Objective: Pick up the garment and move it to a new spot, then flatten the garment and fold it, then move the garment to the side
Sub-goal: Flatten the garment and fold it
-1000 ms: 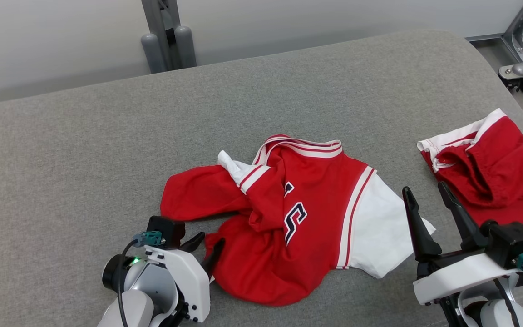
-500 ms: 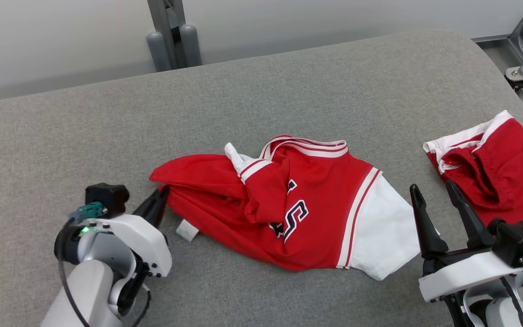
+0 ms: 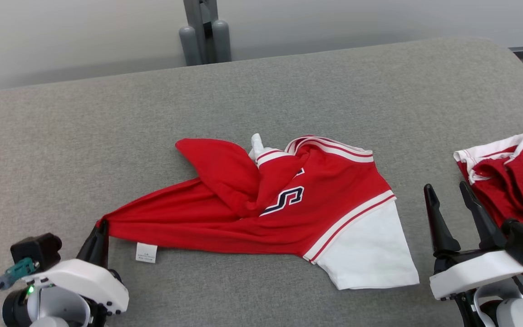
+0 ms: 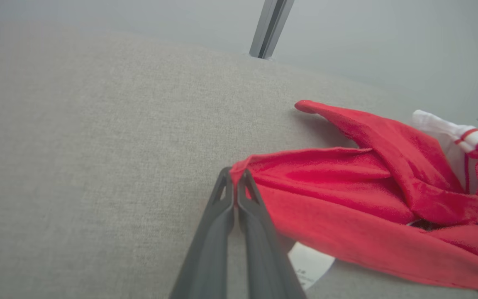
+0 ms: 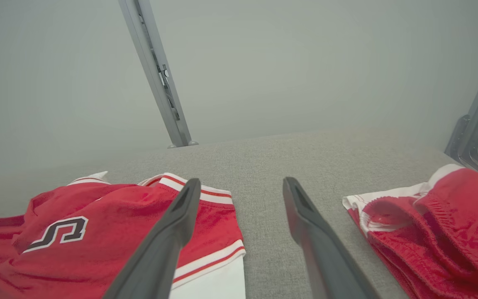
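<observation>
Left gripper [image 3: 100, 225]: fingers pressed together on a hem corner of the red-and-white short-sleeved jersey [image 3: 284, 204]. The jersey lies on the grey fabric-covered surface [image 3: 288, 91], extending from these fingertips toward the right gripper [image 3: 445, 186], whose jaws stand wide apart and empty just beside it. Crumpled red-and-white shorts [image 3: 511, 181] lie at that gripper's outer side.

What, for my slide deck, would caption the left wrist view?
The left gripper pinches a corner of the red jersey, which lies stretched across the grey cushion.
</observation>
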